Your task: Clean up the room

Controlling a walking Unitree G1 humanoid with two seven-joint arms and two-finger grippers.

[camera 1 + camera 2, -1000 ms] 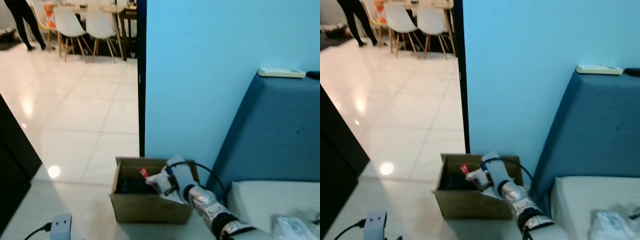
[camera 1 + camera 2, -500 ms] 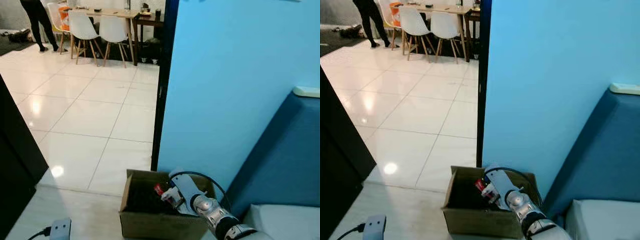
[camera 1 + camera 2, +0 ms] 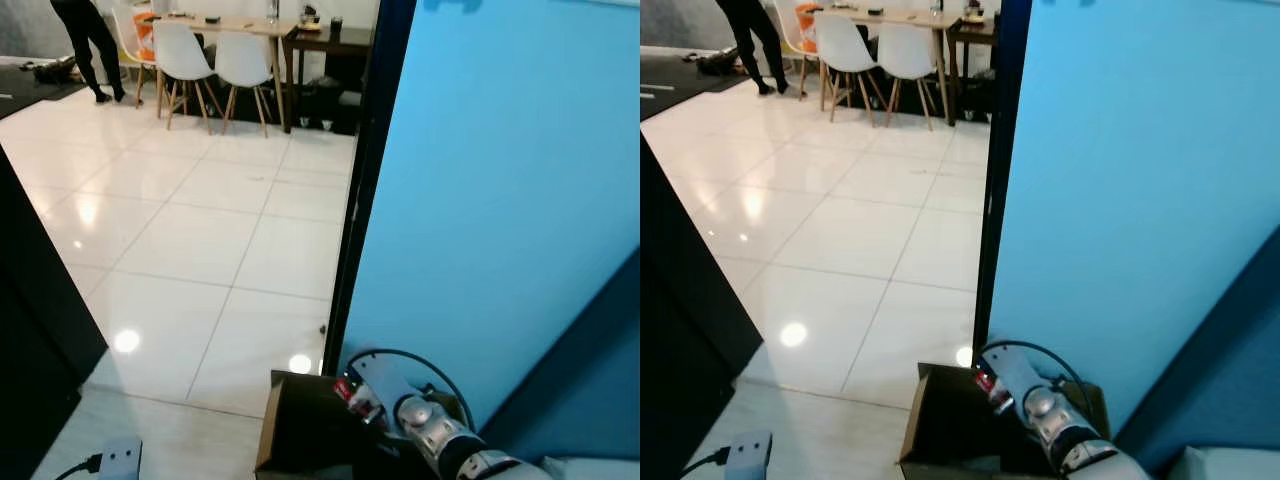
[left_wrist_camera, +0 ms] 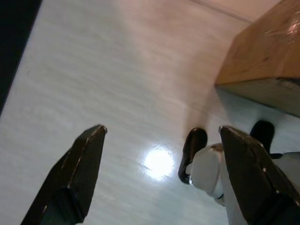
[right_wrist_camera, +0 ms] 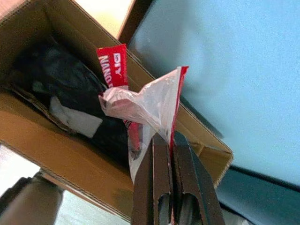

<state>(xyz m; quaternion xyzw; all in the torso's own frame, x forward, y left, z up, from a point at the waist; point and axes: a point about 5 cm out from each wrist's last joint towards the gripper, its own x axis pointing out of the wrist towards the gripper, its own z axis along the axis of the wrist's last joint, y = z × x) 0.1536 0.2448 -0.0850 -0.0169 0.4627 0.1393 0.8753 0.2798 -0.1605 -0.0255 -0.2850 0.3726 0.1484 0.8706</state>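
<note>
White floor tiles (image 3: pixel 180 250) run back to a dining set, and against the blue wall (image 3: pixel 500 220) sits an open cardboard box (image 5: pixel 56 136) already holding dark rubbish. The right hand (image 5: pixel 164 154) hangs above the box with its fingers pinched tight on a crumpled plastic bag (image 5: pixel 145 105) with red print, while the left hand (image 4: pixel 159 159) hangs wide open and empty over the floor beside the box. Judging by the light, clingy film, the bag could stick to the fingers on release, or drift and catch on the box's rim and slide to the floor.

Cardboard box (image 3: pixel 300 440) on floor (image 3: pixel 200 240) against wall (image 3: pixel 500 200), chairs (image 3: pixel 215 65) far behind
</note>
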